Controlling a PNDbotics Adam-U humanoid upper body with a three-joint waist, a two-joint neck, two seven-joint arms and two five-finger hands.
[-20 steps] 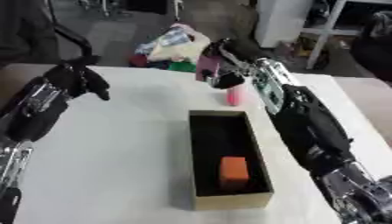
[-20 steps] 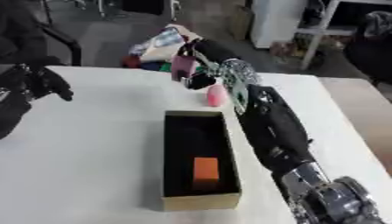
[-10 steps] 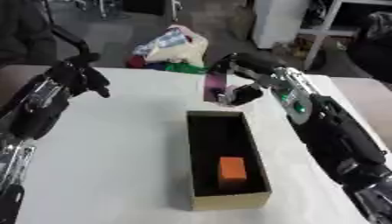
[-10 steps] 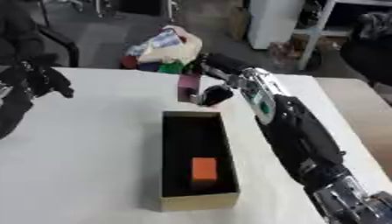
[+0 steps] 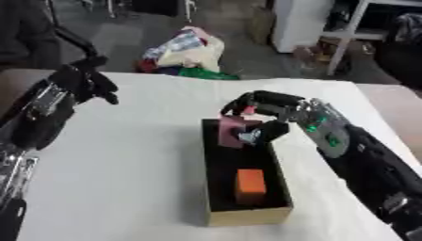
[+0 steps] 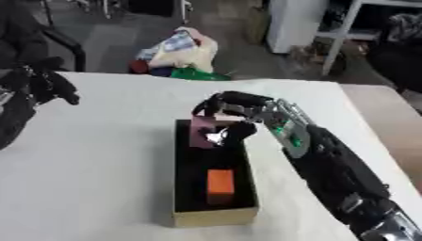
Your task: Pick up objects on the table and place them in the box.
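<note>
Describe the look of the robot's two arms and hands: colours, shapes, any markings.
Both arms are mostly black, bulky and segmented, with silver metal parts. The right hand has black fingers; silver-grey plates sit behind it on the wrist, with small green spots there. The left hand is black too, and silver joints show along its forearm near the lower left corner.

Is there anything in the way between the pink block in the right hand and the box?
Nothing visible. The right hand holds the pink block over the far end of the box, which looks bare there; the orange block lies nearer the front.
</note>
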